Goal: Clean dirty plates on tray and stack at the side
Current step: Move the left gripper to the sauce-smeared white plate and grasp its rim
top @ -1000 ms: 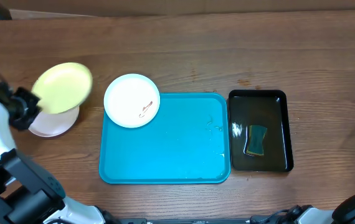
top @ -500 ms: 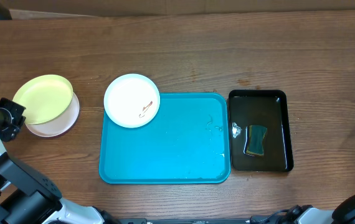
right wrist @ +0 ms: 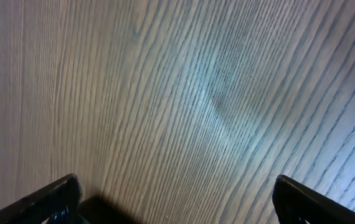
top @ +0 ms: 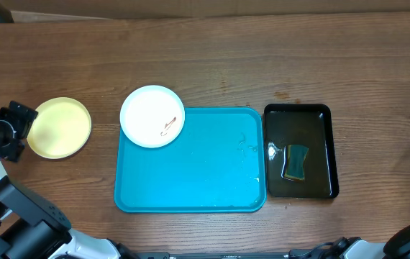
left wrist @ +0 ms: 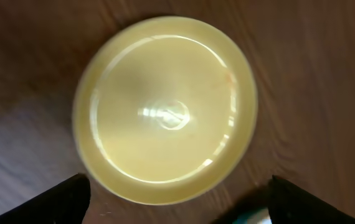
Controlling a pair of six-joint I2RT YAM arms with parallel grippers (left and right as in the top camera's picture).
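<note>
A pale yellow plate [top: 60, 128] lies flat on top of another white plate, covering it, at the far left, off the tray; it fills the left wrist view [left wrist: 165, 115]. My left gripper [top: 22, 131] stands open just left of its rim, fingers [left wrist: 50, 202] apart and holding nothing. A white plate [top: 152, 116] with a small brown smear sits on the back left corner of the turquoise tray [top: 198, 173], overhanging its rim. My right gripper [right wrist: 176, 186] is open over bare wood, far right.
A black tray [top: 325, 147] stands right of the turquoise tray, with a green and yellow sponge [top: 295, 162] in it. Bare wooden table runs along the back and the far right.
The yellow plate came down from a tilt to lie flat over the white plate at the left, covering it. My left gripper let go of it and opened.
</note>
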